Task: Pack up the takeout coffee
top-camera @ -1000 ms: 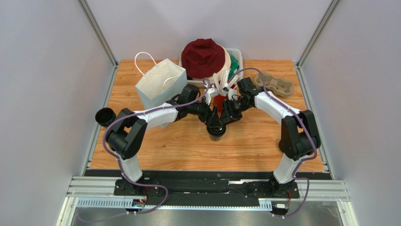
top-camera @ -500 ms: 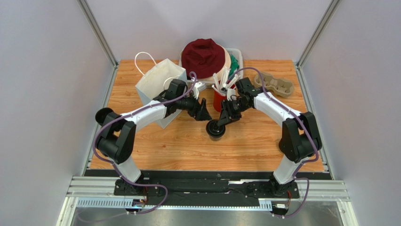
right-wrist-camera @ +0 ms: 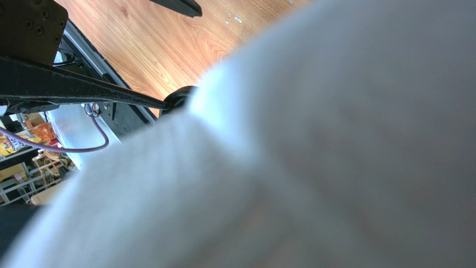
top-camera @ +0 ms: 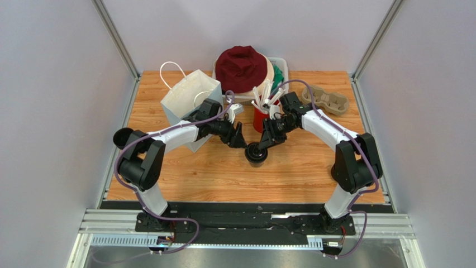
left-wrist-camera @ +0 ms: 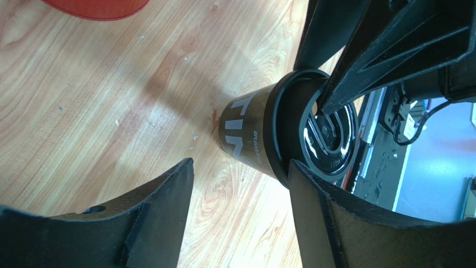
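Takeout coffee [left-wrist-camera: 243, 137]: small dark brown disposable cup with white lettering and a glossy black round lid [left-wrist-camera: 335, 134]. It stands upright near the middle of the light wooden table [top-camera: 313, 173], between the two grippers.
Left gripper [left-wrist-camera: 239, 167]: jaws spread, both fingertips to the left of the cup, one near its lid rim; contact is unclear.
Right gripper [top-camera: 263, 142]: dark fingers [left-wrist-camera: 369, 61] lie on the lid, one across its top. Cannot tell whether they pinch it; its wrist view is mostly white blur.
Just beyond the cup: red cup [top-camera: 258, 120] holding white utensils.
Left rear: white paper bag [top-camera: 189, 99] with handles, standing open.
Rear: maroon hat [top-camera: 240, 66] on a white bin [top-camera: 282, 64].
Right rear: brown cardboard cup carrier [top-camera: 327, 100].
Left edge: black lidless cup [top-camera: 123, 137].
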Motion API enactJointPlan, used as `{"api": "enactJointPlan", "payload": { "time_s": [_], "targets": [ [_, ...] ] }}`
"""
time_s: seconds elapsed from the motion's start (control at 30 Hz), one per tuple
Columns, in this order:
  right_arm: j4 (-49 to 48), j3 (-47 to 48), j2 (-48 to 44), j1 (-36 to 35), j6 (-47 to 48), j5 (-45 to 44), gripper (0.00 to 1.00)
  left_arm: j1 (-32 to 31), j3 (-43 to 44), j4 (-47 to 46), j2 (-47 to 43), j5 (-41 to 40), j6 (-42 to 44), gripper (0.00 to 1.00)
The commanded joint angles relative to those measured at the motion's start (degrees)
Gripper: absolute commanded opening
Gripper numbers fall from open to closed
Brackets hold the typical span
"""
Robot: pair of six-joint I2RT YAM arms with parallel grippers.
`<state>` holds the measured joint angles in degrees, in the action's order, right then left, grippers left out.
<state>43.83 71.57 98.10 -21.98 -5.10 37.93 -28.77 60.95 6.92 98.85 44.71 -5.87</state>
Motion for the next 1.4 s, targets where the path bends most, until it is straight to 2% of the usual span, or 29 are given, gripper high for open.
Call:
{"api": "enactJointPlan", "payload": {
  "time_s": [0.0, 0.37, 0.6, 0.8, 1.03, 1.13, 1.37],
  "targets": [
    [-1.1, -0.9, 0.2, -0.1, 2.5, -5.9, 0.29, 0.3, -0.7, -0.5, 1.2, 1.3, 2.2, 0.69],
    [-0.9, -1.0, 1.2, -0.1, 2.8, -9.4, 0.29, 0.3, -0.6, 0.6, 1.8, 2.0, 2.1, 0.63],
    [-1.6, -2.0, 1.4, -0.1, 2.9, -11.5, 0.28, 0.3, -0.1, 3.2, 2.0, 2.7, 2.8, 0.54],
    [-3.1, -3.2, 0.0, -0.1, 2.5, -14.9, 0.28, -0.1, -0.7, 4.7, 1.8, 1.7, 3.8, 0.50],
    [-3.8, -4.3, -2.0, -0.1, 2.6, -15.3, 0.28, -0.7, -0.2, 5.5, 0.9, 2.2, 3.2, 0.54],
    [-3.8, -4.6, -3.0, -0.1, 2.7, -14.7, 0.28, -0.7, 1.5, 5.8, -0.1, 2.2, 2.9, 0.64],
    [-4.1, -5.4, -5.0, -0.2, 3.0, -15.0, 0.28, -0.8, 4.8, 6.7, -1.9, 2.8, 2.5, 0.65]
  ]
}}
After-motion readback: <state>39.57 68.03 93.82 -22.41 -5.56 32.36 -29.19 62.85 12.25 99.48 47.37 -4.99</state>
